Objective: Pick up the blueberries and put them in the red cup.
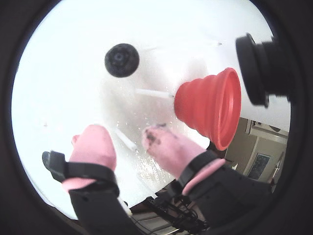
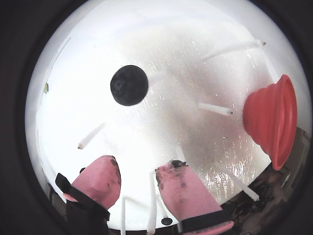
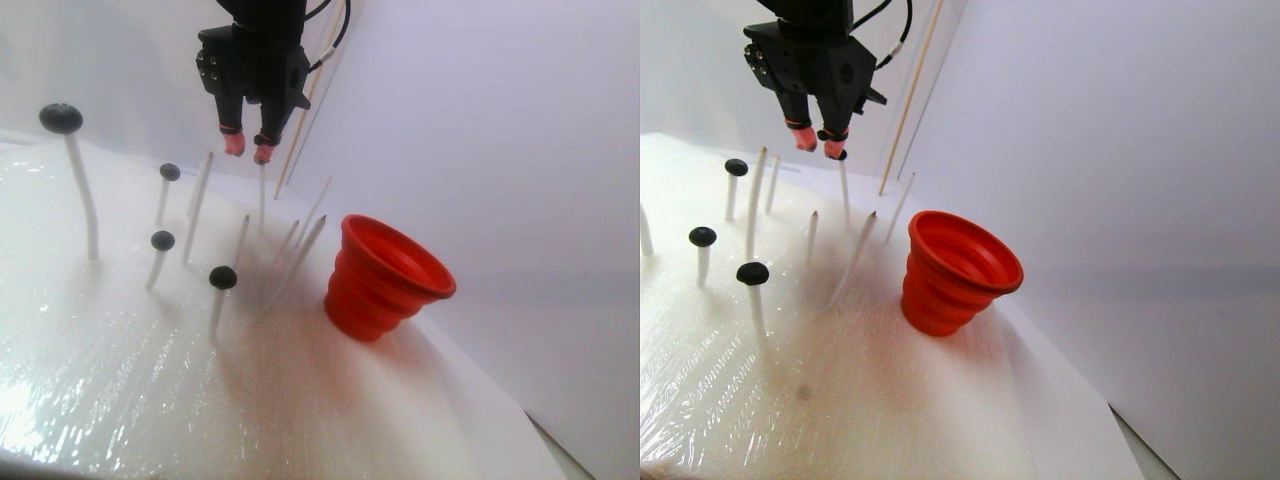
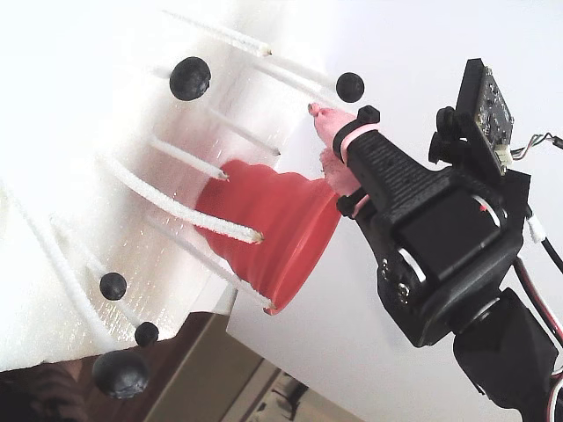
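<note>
Blueberries (image 4: 189, 78): five on white sticks | red cup (image 4: 268, 224): one | gripper (image 2: 138, 178): jaws apart, nothing held

The arm is built of matte black plastic, with blocky housings seen in the fixed view. The gripper (image 4: 324, 132) carries two fingers, each sheathed at the tip in a pink covering (image 1: 93, 144) that is held on by a black band (image 1: 90, 171) and, on one finger, a pink band as well. Dark smudges are seen on the pink fingertips (image 2: 182, 188) in a wrist view. A small camera module (image 4: 486, 101) with a black lens barrel and a bare circuit board is mounted on the wrist. Black and red cables (image 4: 532, 290) are routed beside the lower housing, and black cables (image 3: 335, 25) are also seen above the arm in the stereo pair view.
</note>
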You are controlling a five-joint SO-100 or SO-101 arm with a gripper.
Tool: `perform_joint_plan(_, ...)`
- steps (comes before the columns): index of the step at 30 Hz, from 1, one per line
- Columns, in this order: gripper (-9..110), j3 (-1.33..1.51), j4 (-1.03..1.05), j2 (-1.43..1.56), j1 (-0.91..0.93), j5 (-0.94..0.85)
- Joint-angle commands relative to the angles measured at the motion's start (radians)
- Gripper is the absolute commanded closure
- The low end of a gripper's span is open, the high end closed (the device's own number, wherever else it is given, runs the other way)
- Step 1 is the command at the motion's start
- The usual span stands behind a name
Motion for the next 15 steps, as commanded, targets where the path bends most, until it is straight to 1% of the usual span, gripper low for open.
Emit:
perform_joint_plan(1, 87, -0.071, -0.035, 0.003, 0.009, -0.026)
perform_joint_plan(15, 87, -0.104, -0.091, -0.028, 0.012, -0.081)
